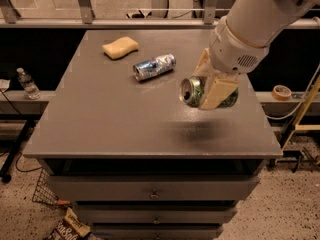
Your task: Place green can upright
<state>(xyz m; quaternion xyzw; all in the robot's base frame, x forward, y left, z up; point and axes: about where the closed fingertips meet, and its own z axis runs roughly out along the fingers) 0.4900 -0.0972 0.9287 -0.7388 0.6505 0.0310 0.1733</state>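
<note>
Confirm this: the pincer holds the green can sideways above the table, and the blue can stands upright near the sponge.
Not quite. The camera view shows the blue can lying on its side, not upright, near the sponge. The pincer does hold the green can sideways above the table.

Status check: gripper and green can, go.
Gripper shut on green can, over table's right half. Can horizontal, off the surface, not yet upright. Blue can, sponge close together.
</note>
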